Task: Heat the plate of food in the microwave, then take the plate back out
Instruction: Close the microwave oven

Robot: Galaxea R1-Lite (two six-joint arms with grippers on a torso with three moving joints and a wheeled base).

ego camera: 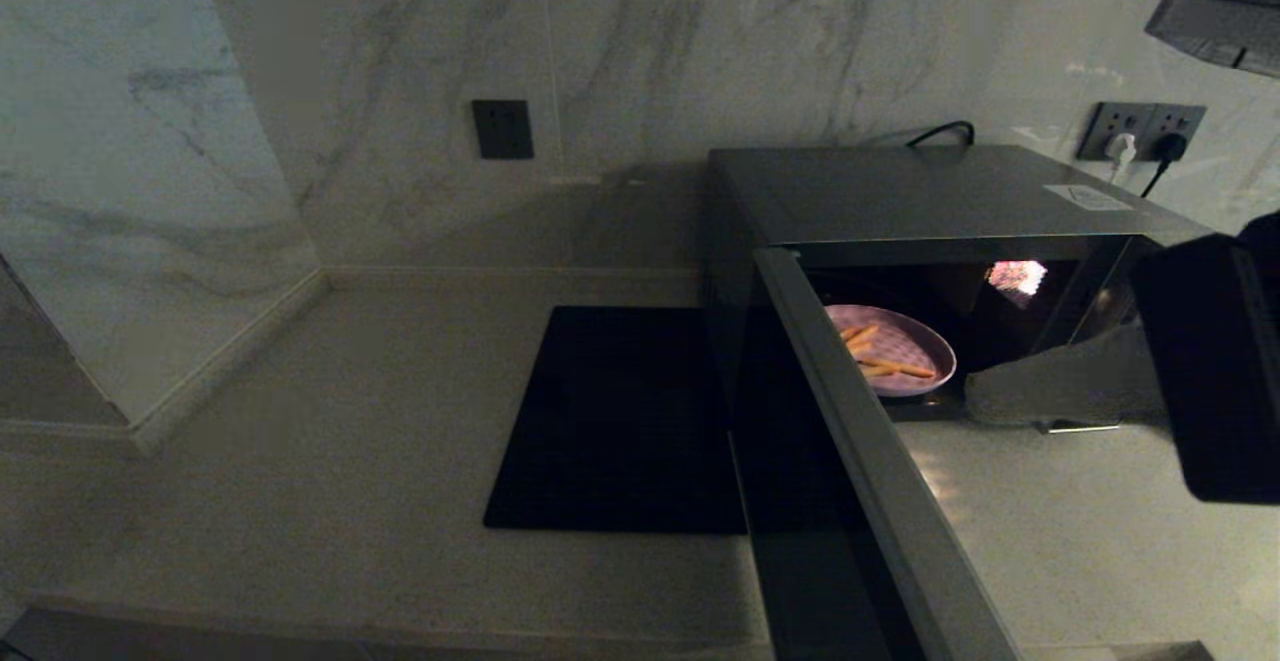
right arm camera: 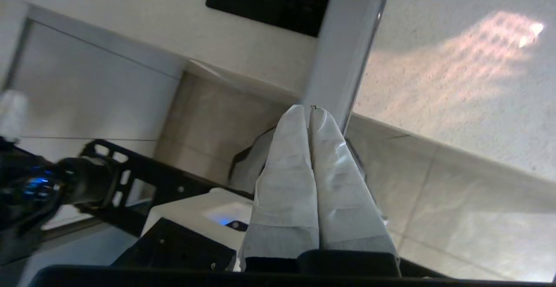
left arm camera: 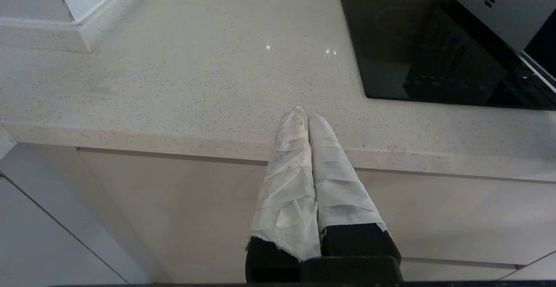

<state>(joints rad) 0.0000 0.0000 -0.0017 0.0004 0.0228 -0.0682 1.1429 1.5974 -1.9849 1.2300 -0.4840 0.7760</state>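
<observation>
Both sets of jaws are pressed shut on nothing: the right gripper [right arm camera: 310, 109] sits just in front of the open microwave, while the left gripper [left arm camera: 304, 115] hangs parked at the counter's [left arm camera: 182, 74] front edge. From the door, the plate of food [ego camera: 893, 349] lies at two o'clock, already inside the lit microwave [ego camera: 930, 196] for heating.

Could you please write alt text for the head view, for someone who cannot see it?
The plate of food, a small pink plate of fries, sits inside the microwave, whose door stands wide open. The right gripper is shut just in front of the opening, and a black induction cooktop lies on the counter beside it.
</observation>
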